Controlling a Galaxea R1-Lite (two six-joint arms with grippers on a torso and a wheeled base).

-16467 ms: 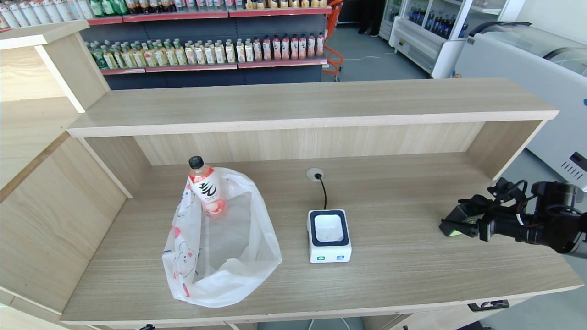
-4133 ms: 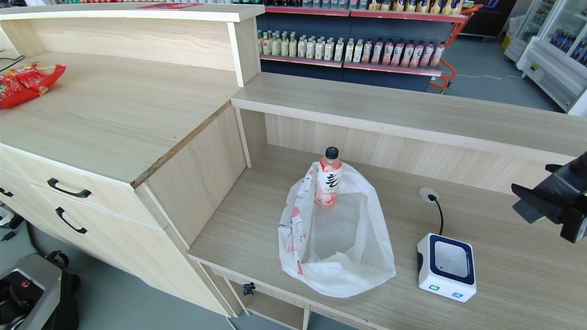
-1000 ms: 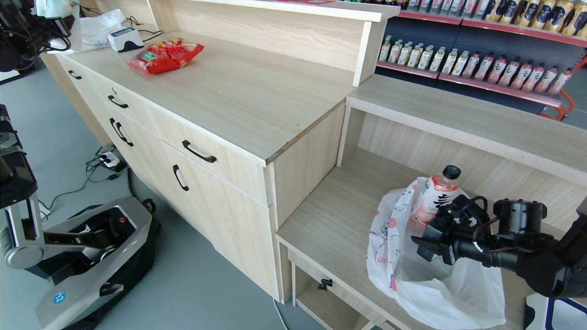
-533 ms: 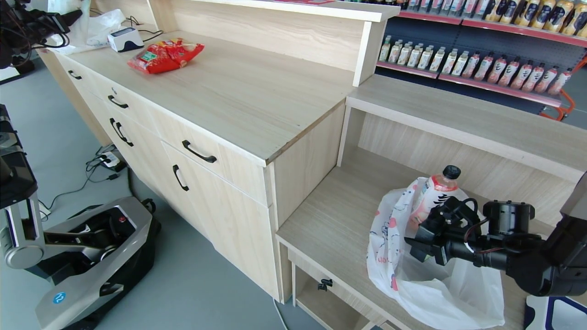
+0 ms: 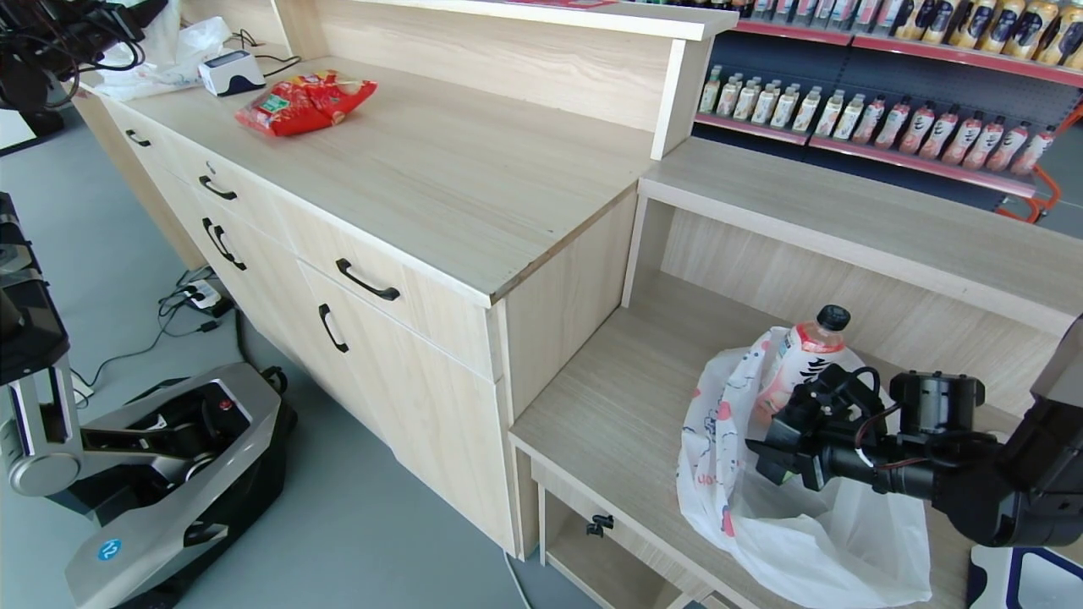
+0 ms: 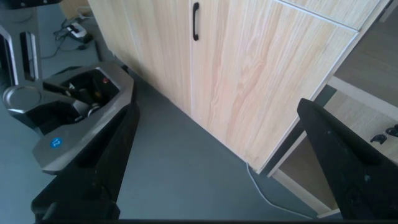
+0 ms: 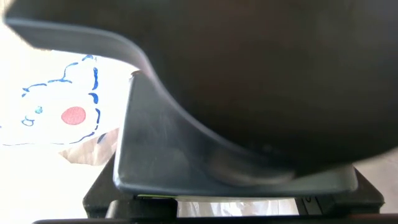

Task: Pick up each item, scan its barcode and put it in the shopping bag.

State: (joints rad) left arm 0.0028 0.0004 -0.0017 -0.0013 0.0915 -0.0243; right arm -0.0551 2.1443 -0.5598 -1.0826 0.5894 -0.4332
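Right gripper [image 5: 761,457] hangs at the mouth of the bag [image 5: 715,499], just beside the bottle [image 5: 794,365]. The bottle stands upright inside the bag, at its far side. This gripper is partly closed and most likely holding something. Left gripper [image 6: 211,168] is spread wide and empty, well to the left of the bag. Snack packet [image 5: 305,101] lies on the raised counter [image 5: 474,186], well apart from the bag and far from both grippers.

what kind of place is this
Most likely a small supermarket or convenience store, seen at the till. Shelves of bottled drinks run along the back, a long wooden checkout counter stands in front, and a shopping bag with a bottle in it sits on the lower desk.
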